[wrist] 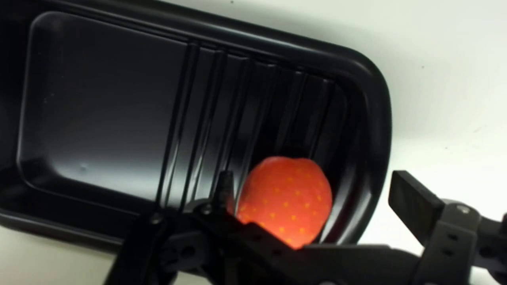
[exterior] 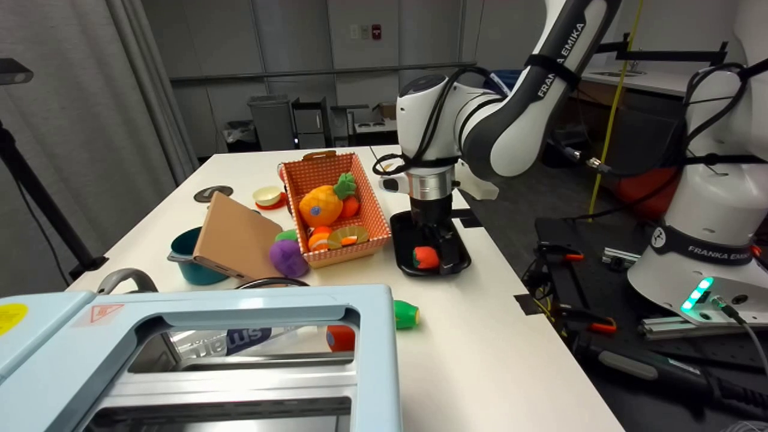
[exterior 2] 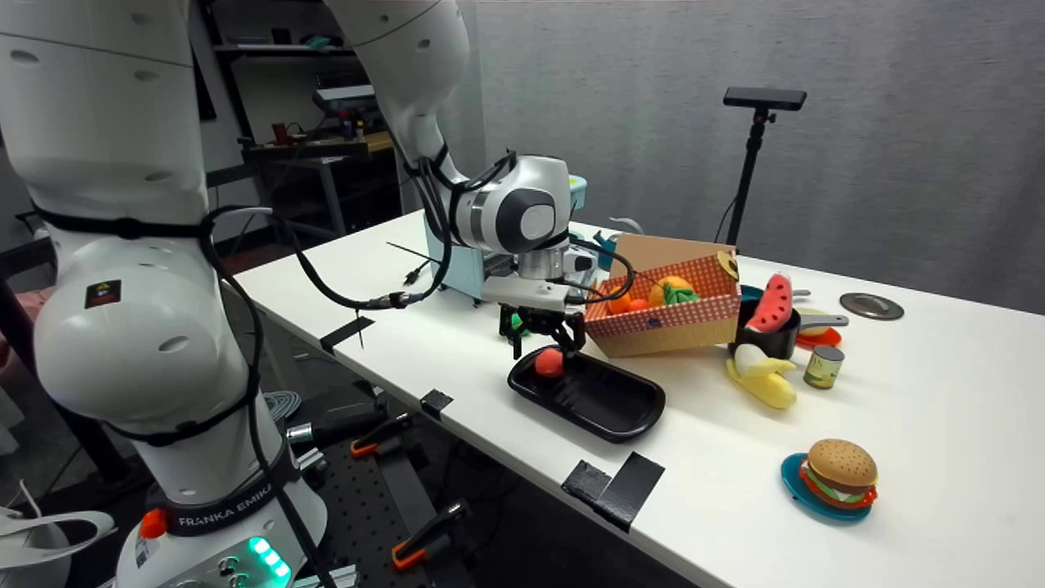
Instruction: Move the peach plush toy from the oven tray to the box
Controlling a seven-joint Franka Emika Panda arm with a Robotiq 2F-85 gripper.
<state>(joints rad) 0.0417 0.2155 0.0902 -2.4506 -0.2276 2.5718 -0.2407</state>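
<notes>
Wrist view: the black two-fingered pincer (wrist: 317,189) stands wide, the small round red-orange plush toy with yellow specks (wrist: 287,200) showing between its fingertips (wrist: 414,202). The toy lies inside the shallow black rectangular tray (wrist: 103,95), toward one end. In both exterior views the red-checked cardboard box with brown flaps (exterior 2: 673,337) is just beside the tray. Well apart from the tray, a toy hamburger (exterior 2: 841,467) sits on a teal plate (exterior 2: 804,496).

red toy (exterior 2: 549,364): in black tray (exterior 2: 608,398) | claw (exterior 2: 543,349): near toy, spread wide, contact unclear | box (exterior 2: 671,340): near tray
</notes>
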